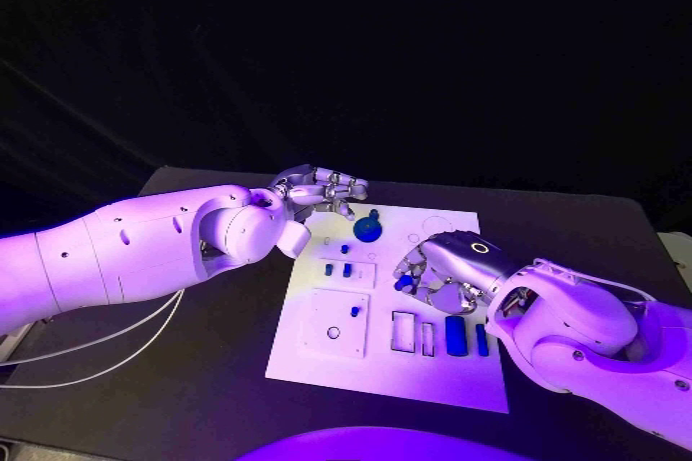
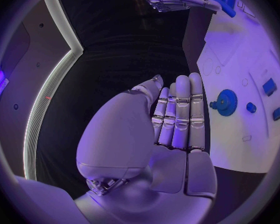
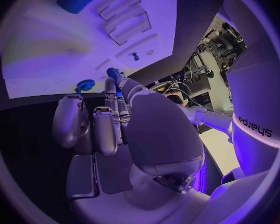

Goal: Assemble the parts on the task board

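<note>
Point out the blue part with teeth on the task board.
The blue gear near the far edge, beside the left robot hand; the other blue parts are plain pegs and bars.

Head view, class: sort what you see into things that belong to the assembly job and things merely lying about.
Job:
task board
blue gear
blue bar
small blue part, pinched by the right hand
left hand, holding nothing

Lying about:
white cables
black table
</note>
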Controlling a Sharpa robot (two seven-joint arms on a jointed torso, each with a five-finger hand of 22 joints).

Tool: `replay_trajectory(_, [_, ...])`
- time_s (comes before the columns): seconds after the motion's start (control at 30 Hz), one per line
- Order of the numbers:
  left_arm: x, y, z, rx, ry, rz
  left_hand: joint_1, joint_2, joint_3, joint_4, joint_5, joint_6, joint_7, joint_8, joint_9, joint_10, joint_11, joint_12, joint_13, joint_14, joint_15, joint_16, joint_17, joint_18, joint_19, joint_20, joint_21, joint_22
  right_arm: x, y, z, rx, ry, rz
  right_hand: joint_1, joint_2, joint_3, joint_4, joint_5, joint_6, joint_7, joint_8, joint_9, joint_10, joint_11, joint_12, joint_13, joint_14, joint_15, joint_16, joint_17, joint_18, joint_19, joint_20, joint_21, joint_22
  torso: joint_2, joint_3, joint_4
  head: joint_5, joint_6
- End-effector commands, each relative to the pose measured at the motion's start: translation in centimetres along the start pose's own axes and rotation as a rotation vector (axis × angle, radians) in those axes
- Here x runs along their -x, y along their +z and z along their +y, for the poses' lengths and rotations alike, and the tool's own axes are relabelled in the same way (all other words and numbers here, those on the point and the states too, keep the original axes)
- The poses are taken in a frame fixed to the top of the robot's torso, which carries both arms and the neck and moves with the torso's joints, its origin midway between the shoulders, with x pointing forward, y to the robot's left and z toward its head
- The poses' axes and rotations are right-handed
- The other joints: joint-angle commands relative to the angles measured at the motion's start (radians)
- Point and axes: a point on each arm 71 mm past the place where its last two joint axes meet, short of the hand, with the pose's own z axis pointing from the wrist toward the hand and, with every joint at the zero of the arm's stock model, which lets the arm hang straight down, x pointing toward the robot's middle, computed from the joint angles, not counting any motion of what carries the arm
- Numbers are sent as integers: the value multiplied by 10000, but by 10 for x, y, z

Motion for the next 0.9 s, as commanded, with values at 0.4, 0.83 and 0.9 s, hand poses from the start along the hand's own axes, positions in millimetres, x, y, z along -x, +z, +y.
replay_trajectory(0.4, [-8,3,-1,-39,-74,362,-31,92,-62,13,29,-40,-9,47,-4,-66,-8,53,14,-73,24,-33,-9,127,33,36,-35,-9,-30,23,55,1538,1199,178,-115,-59,117,-3,92,240,-38,281,300,90,32,-105,-16,494,-54,45,-35,-98,40,-30,-25,1283,21,-14,23,151,-145])
replay_trajectory(0.83, [-12,5,0,3,-90,493,-36,114,-67,14,30,-43,-13,52,-3,-79,-10,69,17,-70,23,-40,-15,128,39,38,-52,-22,-56,42,62,1604,1508,643,-169,-100,255,-60,299,210,2,282,340,135,52,-189,-34,494,-39,51,-35,-100,43,-22,-22,1307,17,-6,10,304,-217])
replay_trajectory(0.9, [-12,5,0,4,-90,497,-36,114,-67,14,30,-43,-13,52,-3,-79,-10,69,17,-70,23,-40,-15,128,39,38,-52,-22,-59,43,62,1582,1528,707,-169,-100,255,-60,299,210,2,282,340,135,52,-189,-34,494,-39,51,-35,-100,43,-22,-22,1307,17,-4,12,327,-233])
